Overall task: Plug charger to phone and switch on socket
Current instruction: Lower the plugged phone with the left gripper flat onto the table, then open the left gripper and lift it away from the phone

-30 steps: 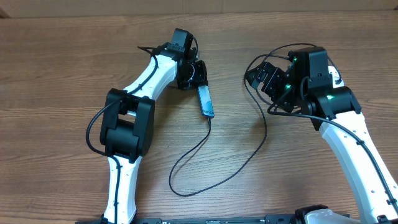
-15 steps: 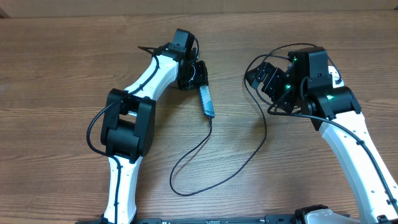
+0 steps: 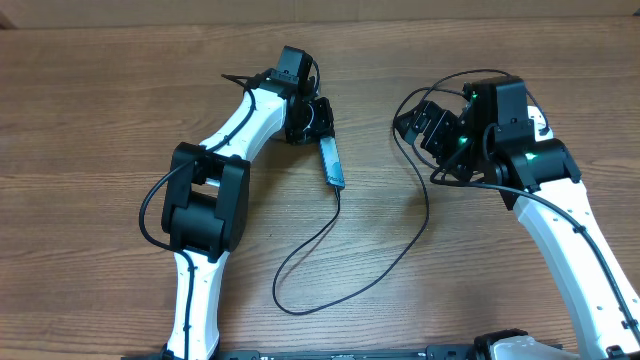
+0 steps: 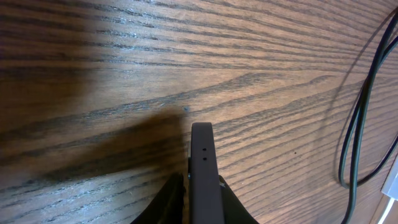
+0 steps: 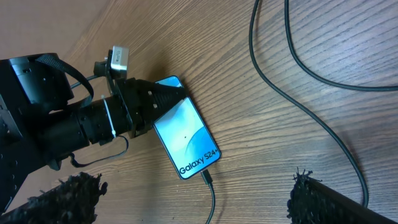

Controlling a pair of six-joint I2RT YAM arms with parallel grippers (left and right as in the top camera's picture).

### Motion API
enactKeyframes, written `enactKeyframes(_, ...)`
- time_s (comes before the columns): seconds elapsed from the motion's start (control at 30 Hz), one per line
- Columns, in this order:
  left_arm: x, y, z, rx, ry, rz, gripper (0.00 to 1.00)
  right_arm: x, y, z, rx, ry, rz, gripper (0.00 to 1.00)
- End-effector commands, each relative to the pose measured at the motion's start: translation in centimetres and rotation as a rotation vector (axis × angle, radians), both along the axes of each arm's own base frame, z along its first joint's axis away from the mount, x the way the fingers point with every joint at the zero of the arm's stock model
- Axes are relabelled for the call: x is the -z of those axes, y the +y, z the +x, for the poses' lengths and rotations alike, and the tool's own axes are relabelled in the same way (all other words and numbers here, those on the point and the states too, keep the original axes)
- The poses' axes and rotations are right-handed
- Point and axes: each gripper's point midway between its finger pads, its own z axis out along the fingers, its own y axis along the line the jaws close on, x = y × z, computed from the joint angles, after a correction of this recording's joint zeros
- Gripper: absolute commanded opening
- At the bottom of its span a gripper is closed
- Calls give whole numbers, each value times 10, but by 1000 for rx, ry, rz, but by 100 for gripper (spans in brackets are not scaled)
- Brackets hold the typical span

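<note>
The phone (image 3: 331, 163) stands tilted on its edge on the wooden table, and my left gripper (image 3: 319, 128) is opening at its far end. In the right wrist view its screen (image 5: 184, 135) glows blue-white with dark text. The charger (image 3: 428, 200) is a thin black cable; its connector tip (image 5: 206, 178) sits in the phone's near end. The cable loops across the table toward my right arm, and its plug is hidden. My right gripper (image 3: 420, 122) is open and empty, above the table to the right of the phone. The socket is out of view.
The left wrist view shows the phone's dark edge (image 4: 203, 168) between my left fingers (image 4: 202, 196), the cable (image 4: 360, 106) to the right, and a white corner (image 4: 392, 183) I cannot identify. The table's far edge (image 3: 400, 8) runs along the top.
</note>
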Motion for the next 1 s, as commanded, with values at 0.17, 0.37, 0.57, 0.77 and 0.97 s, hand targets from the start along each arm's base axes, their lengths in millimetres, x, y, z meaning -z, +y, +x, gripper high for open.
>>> enactKeyframes(0.17, 5, -2, -2, 3, 3, 11, 24, -9, -4, 2, 6, -31, -8, 100)
enactKeyframes(0.37, 5, -2, -2, 3, 3, 11, 27, -9, -4, 2, 6, -31, -8, 100)
enactKeyframes(0.57, 5, -2, -2, 3, 3, 11, 25, -9, -4, 2, 6, -31, -8, 100)
enactKeyframes(0.77, 5, -2, -2, 3, 5, 12, 31, -9, -4, 2, 6, -31, -8, 100)
enactKeyframes(0.97, 5, -2, -2, 3, 7, 12, 39, -9, -4, 2, 6, -31, -8, 100)
